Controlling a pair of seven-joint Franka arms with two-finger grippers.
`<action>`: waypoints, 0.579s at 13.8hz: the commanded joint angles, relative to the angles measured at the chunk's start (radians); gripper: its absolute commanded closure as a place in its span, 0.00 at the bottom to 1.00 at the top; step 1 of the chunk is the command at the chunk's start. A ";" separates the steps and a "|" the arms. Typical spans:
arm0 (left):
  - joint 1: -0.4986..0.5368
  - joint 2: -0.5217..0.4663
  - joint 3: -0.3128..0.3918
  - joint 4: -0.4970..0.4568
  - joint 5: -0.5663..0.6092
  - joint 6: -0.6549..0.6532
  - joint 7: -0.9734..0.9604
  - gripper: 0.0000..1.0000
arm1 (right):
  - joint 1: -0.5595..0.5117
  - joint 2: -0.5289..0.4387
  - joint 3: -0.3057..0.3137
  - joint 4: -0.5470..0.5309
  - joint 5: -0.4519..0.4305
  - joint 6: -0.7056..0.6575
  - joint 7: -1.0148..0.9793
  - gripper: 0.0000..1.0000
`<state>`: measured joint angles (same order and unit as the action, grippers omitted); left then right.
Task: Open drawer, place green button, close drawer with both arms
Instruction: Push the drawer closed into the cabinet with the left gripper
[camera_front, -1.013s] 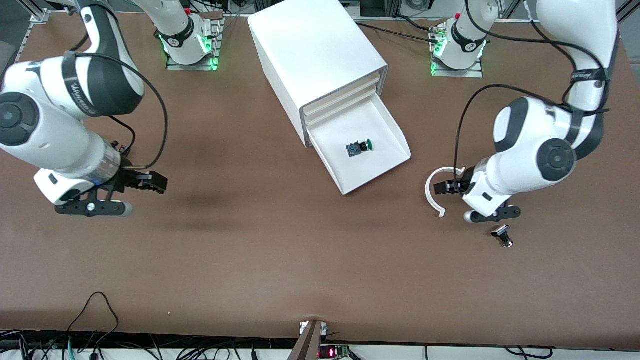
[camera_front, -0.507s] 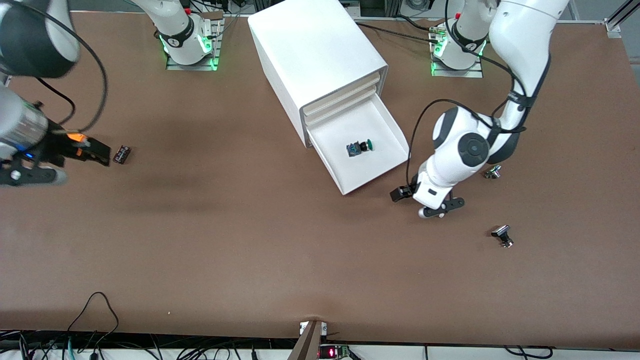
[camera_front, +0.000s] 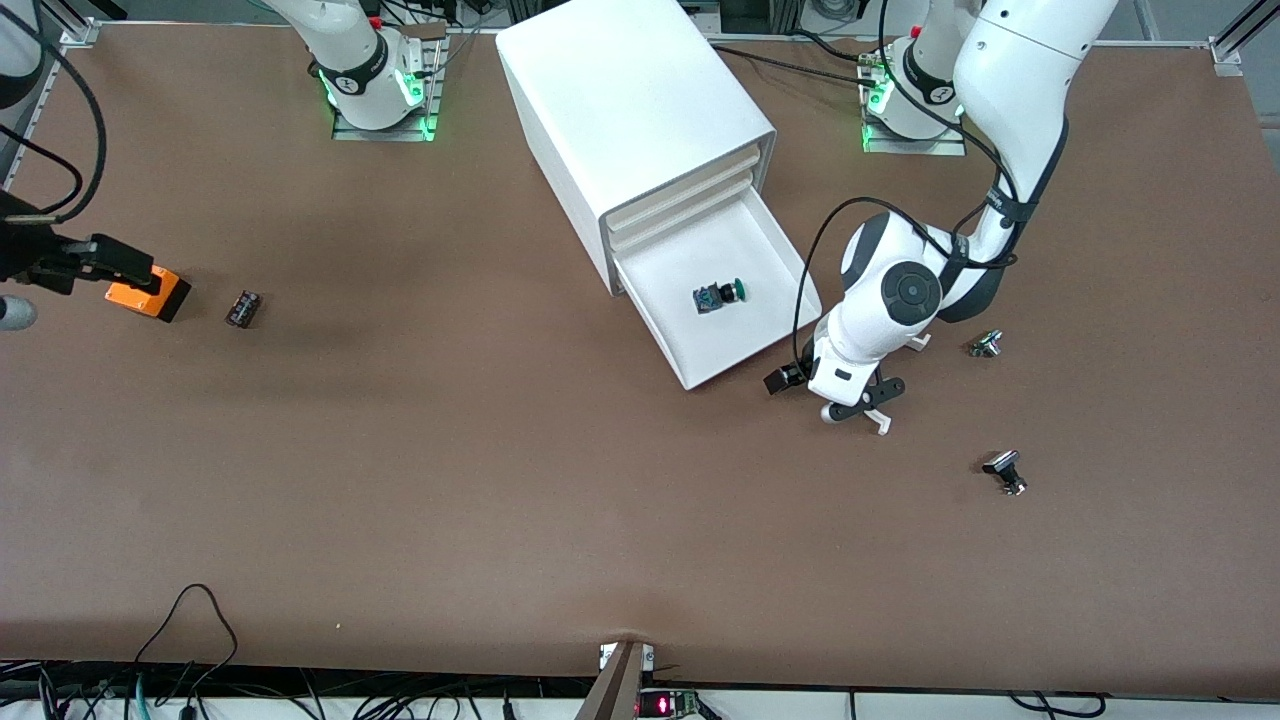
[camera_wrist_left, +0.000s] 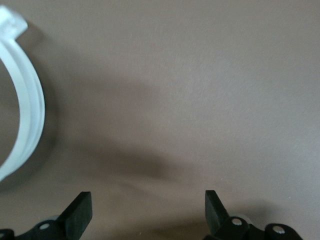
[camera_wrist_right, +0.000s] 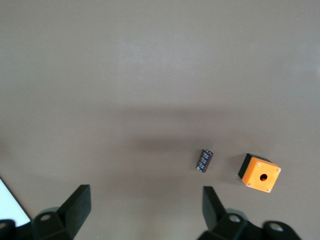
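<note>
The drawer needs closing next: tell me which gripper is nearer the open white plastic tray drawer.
Left. The left gripper hangs beside the open white plastic tray drawer; the right gripper is at the right arm's end of the table.

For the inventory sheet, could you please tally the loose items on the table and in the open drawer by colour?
Green-capped: 1, the button in the drawer
Orange: 1, the box
Black: 1, the small part
Black-and-silver: 2, small parts
White: 1, the curved ring piece
Total: 6
</note>
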<state>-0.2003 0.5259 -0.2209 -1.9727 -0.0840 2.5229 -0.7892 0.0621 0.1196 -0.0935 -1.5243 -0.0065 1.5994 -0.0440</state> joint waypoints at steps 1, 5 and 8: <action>-0.021 -0.007 -0.011 -0.032 -0.013 0.013 -0.044 0.01 | 0.005 -0.155 0.009 -0.232 0.010 0.123 0.016 0.01; -0.010 -0.030 -0.079 -0.049 -0.013 -0.091 -0.047 0.01 | -0.002 -0.129 -0.002 -0.224 0.013 0.105 0.007 0.01; -0.007 -0.041 -0.121 -0.049 -0.071 -0.157 -0.068 0.01 | -0.002 -0.127 0.000 -0.223 -0.019 0.109 0.024 0.01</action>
<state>-0.2128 0.5140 -0.3077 -2.0042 -0.0996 2.4203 -0.8489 0.0647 0.0069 -0.0977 -1.7304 -0.0099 1.6917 -0.0379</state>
